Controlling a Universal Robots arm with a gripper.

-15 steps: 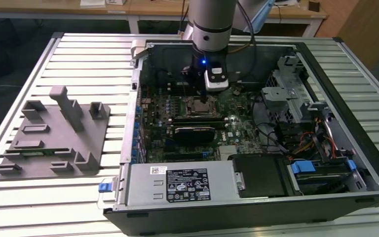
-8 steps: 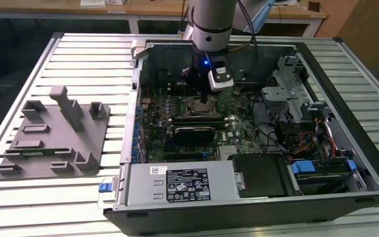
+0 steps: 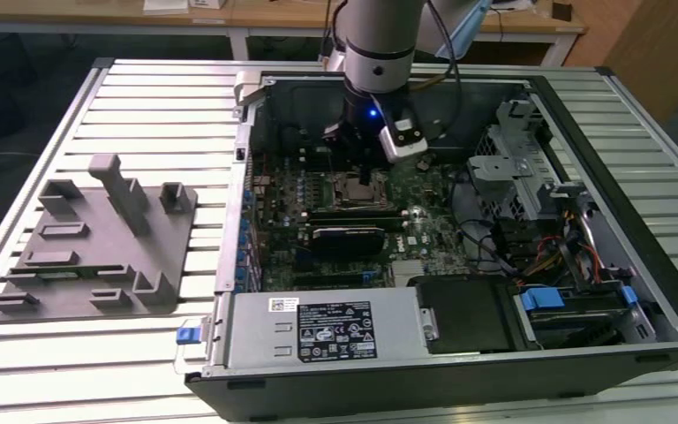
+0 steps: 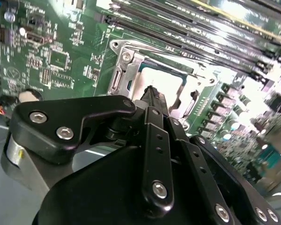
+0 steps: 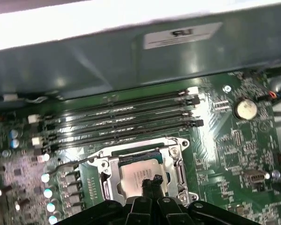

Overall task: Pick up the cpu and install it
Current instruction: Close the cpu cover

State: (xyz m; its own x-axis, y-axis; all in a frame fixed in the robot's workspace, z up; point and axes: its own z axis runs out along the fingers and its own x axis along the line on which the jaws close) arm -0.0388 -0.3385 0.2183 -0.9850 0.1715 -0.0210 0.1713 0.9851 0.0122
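Observation:
The cpu (image 5: 133,172) (image 4: 165,78) lies flat inside the metal socket frame (image 5: 177,161) (image 4: 123,70) on the green motherboard (image 3: 427,190). Its silvery top shows in both wrist views. My gripper (image 5: 150,181) (image 4: 152,91) hangs just over the cpu with its two black fingers pressed together and nothing between them. I cannot tell whether the tips touch the chip. In the exterior view the arm reaches straight down into the open computer case, and my gripper (image 3: 360,173) stands over the socket (image 3: 358,189).
Several long memory slots (image 5: 126,117) run beside the socket, next to the case wall (image 5: 131,56). A round coin battery (image 5: 246,108) sits on the board. The power supply box (image 3: 321,327) and the drive cage (image 3: 516,159) stand inside the case. A grey fixture (image 3: 98,243) lies at the exterior view's left.

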